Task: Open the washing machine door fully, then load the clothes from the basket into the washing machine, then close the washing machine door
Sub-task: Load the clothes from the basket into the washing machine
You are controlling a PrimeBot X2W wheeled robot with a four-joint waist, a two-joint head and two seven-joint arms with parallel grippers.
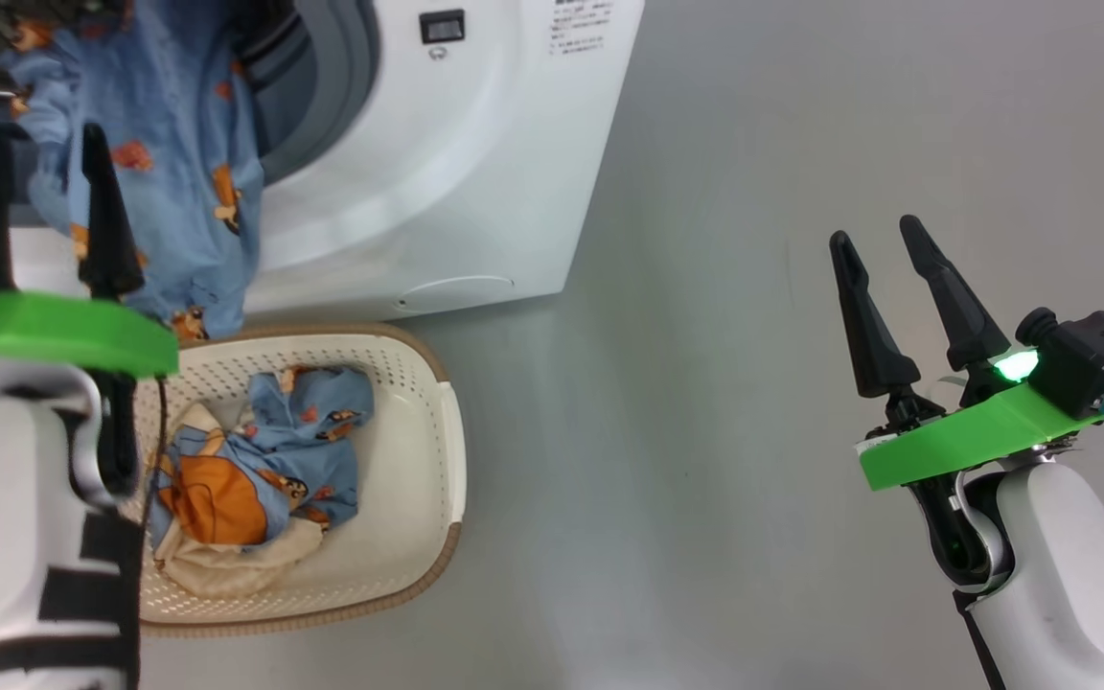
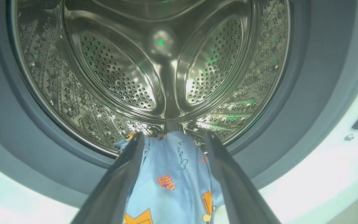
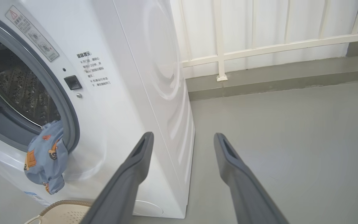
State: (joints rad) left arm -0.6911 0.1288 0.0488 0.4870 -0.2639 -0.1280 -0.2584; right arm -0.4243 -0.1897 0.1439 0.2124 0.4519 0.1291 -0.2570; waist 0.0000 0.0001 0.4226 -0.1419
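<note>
Left gripper (image 1: 44,136) spread at ten o'clock by mouth of washer (image 1: 475,172), blue cloth (image 1: 178,163) draped between; right gripper (image 1: 876,232) spread at three o'clock; clothes (image 1: 274,460) in basket (image 1: 447,422) at seven.

Washer (image 3: 154,77) front, right of door opening: block of Chinese print (image 3: 93,70), a bold heading over several short lines, two starting with ※. Characters too small to read for sure.
Same block in head view (image 1: 581,24), at top edge: illegible.
Slanted sticker (image 3: 31,32) above opening: red warning triangle, round pictograms, fine print unreadable.
Blue label (image 3: 33,194) at lower front corner: mostly hidden, unreadable.
Cloth (image 2: 172,174) hanging from drum rim: dark cursive word (image 2: 182,154) running sideways, not legible.
</note>
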